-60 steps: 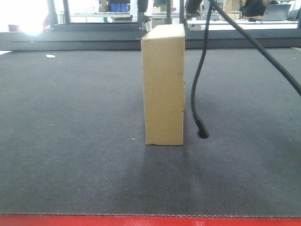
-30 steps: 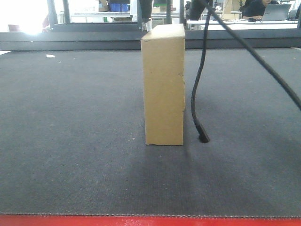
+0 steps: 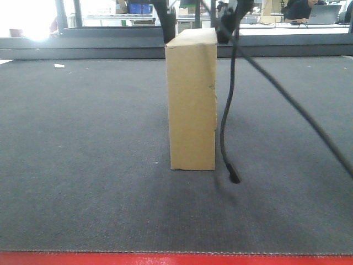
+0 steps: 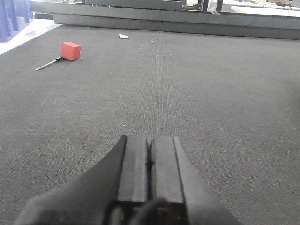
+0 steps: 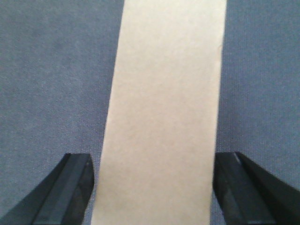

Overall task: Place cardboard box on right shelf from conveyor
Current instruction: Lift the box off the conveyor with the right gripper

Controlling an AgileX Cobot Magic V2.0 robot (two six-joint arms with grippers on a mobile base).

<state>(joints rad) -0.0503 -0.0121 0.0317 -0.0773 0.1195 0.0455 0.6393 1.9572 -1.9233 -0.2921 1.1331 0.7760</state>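
Observation:
The cardboard box [image 3: 192,99] stands upright on its narrow edge in the middle of the conveyor [image 3: 83,138], a dark grey belt with a red front edge. My right gripper [image 3: 194,32] is open over the box's top, one dark finger on each side. In the right wrist view the box [image 5: 164,93] fills the space between the fingers of the right gripper [image 5: 157,187], with a thin gap showing at each side. My left gripper [image 4: 149,145] is shut with nothing in it, low over bare belt [image 4: 211,93]. The right shelf is out of view.
A black cable [image 3: 226,121] hangs down just right of the box, its plug end [image 3: 234,176] close to the belt. A red block on a thin rod [image 4: 70,50] lies far left. A dark rail [image 3: 110,41] runs behind the belt.
My right gripper has come down, and its fingers now straddle the box's top. The cable's plug end has swung nearer the front. The box has not moved.

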